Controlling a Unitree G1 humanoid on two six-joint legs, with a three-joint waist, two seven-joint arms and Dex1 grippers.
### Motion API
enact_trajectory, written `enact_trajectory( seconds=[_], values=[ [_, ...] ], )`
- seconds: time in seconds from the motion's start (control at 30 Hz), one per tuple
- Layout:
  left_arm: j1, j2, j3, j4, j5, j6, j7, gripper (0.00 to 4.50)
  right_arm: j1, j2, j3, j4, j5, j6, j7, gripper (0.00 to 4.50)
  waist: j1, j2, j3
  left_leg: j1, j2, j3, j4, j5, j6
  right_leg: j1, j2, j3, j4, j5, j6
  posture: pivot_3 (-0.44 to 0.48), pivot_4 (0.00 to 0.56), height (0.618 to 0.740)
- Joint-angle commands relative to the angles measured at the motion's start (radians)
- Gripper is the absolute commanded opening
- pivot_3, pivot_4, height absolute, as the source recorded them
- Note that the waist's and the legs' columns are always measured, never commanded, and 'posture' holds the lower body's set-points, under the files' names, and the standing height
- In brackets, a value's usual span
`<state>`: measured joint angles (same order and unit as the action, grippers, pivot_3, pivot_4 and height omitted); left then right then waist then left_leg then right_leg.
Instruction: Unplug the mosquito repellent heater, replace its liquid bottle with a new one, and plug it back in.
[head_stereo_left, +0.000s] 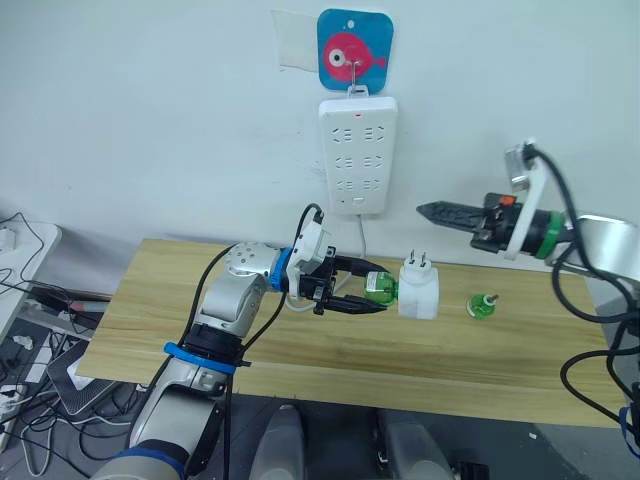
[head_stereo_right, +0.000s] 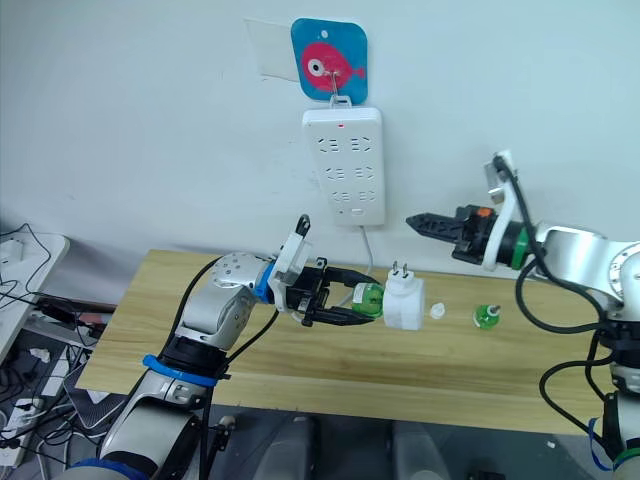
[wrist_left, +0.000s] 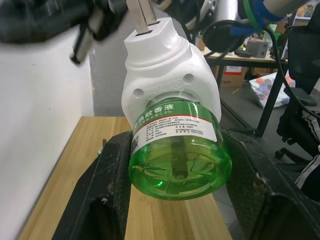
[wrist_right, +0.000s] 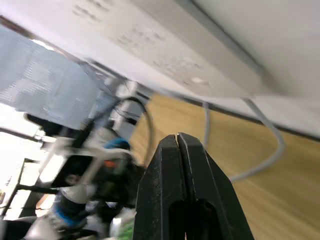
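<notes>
Fingers (wrist_left: 115, 190) of your left gripper (head_stereo_left: 362, 288) are clamping the green liquid bottle (head_stereo_left: 379, 288) seated in the small white rounded plastic heater (head_stereo_left: 419, 291) above the wooden counter (head_stereo_left: 300, 345), likely bracing to pull it; your right gripper (head_stereo_left: 432, 211) is hovering clenched, empty.

Even, bright room light is falling on the wall (head_stereo_left: 150, 100) and table (head_stereo_left: 300, 350), casting soft shadows. The right wrist view is blurring heavily; the green bottle (wrist_left: 180, 155) is glinting.
</notes>
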<state>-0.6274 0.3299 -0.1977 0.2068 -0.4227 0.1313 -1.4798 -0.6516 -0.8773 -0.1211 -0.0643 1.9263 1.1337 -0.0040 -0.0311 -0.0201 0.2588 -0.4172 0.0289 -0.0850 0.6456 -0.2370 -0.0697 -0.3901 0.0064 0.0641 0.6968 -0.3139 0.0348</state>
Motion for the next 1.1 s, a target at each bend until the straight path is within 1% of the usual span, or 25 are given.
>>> enact_trajectory(
  seconds=[0.03, 0.13, 0.2, 0.33, 0.43, 0.53, 0.73, 0.97, 1.1],
  values=[
    [-0.007, -0.002, 0.016, 0.000, -0.012, -0.001, 0.011, 2.23, 0.011, -0.042, -0.073, -0.056, 0.046, 0.099, 0.178, 0.02, 0.000, 0.000, 0.000, 0.000, 0.000, 0.000, 0.000, 0.000, 0.000, 0.000, 0.000, 0.000, 0.000, 0.000, 0.000, 0.000, 0.212, 0.740],
    [-0.010, -0.001, 0.015, 0.017, -0.006, -0.010, 0.009, 2.23, 0.064, -0.100, -0.082, -0.108, 0.046, 0.156, 0.314, 0.02, 0.001, 0.000, 0.000, 0.000, 0.000, 0.000, 0.000, 0.000, 0.000, 0.000, 0.000, 0.000, 0.000, 0.000, 0.000, -0.003, 0.215, 0.740],
    [-0.013, 0.001, 0.015, 0.023, -0.003, -0.014, 0.007, 2.23, 0.099, -0.124, -0.076, -0.158, 0.046, 0.146, 0.347, 0.02, 0.001, 0.000, 0.000, 0.000, 0.000, 0.000, 0.001, 0.000, 0.000, 0.000, 0.000, 0.000, 0.000, 0.000, 0.000, -0.005, 0.217, 0.740],
    [-0.016, -0.001, 0.011, 0.029, 0.006, -0.021, 0.007, 2.23, 0.145, -0.130, -0.044, -0.231, 0.046, 0.067, 0.271, 0.02, -0.003, 0.000, 0.000, 0.000, 0.000, 0.000, 0.001, 0.000, 0.000, 0.000, 0.000, 0.001, 0.001, 0.000, 0.000, -0.008, 0.220, 0.740],
    [-0.019, -0.002, 0.011, 0.029, 0.007, -0.020, 0.006, 2.23, 0.141, -0.120, -0.012, -0.229, 0.046, 0.016, 0.194, 0.02, -0.003, 0.000, 0.000, 0.001, 0.000, 0.000, 0.001, 0.000, 0.000, 0.000, 0.000, 0.001, 0.001, 0.000, 0.000, -0.008, 0.220, 0.740],
    [-0.021, -0.003, 0.010, 0.030, 0.008, -0.020, 0.004, 2.23, 0.126, -0.111, 0.018, -0.226, 0.031, -0.005, 0.162, 0.02, -0.002, 0.000, 0.000, 0.000, 0.000, 0.000, 0.001, 0.000, 0.000, 0.000, 0.000, 0.001, 0.001, 0.000, 0.000, -0.007, 0.220, 0.740],
    [-0.022, -0.005, 0.011, 0.011, 0.000, -0.008, 0.004, 2.23, 0.100, -0.090, 0.057, -0.212, -0.024, -0.011, 0.148, 0.02, -0.001, 0.000, 0.000, 0.000, 0.000, 0.000, 0.001, 0.000, 0.000, 0.000, 0.000, 0.000, 0.001, 0.000, 0.000, 0.001, 0.221, 0.740],
    [-0.013, -0.005, 0.015, -0.020, -0.020, 0.013, -0.004, 2.23, 0.094, -0.073, 0.077, -0.179, -0.160, 0.010, 0.147, 0.02, -0.001, 0.000, 0.000, 0.000, 0.000, 0.000, 0.001, 0.000, 0.000, 0.000, 0.000, 0.000, 0.001, 0.000, 0.000, 0.003, 0.221, 0.740],
    [-0.014, -0.007, 0.014, -0.024, -0.023, 0.017, -0.002, 2.23, 0.096, -0.062, 0.076, -0.167, -0.210, 0.024, 0.153, 0.02, -0.001, 0.000, 0.000, 0.000, 0.000, 0.000, 0.001, 0.000, 0.000, 0.000, 0.000, 0.000, 0.001, 0.000, 0.000, 0.005, 0.221, 0.740]
  ],
)
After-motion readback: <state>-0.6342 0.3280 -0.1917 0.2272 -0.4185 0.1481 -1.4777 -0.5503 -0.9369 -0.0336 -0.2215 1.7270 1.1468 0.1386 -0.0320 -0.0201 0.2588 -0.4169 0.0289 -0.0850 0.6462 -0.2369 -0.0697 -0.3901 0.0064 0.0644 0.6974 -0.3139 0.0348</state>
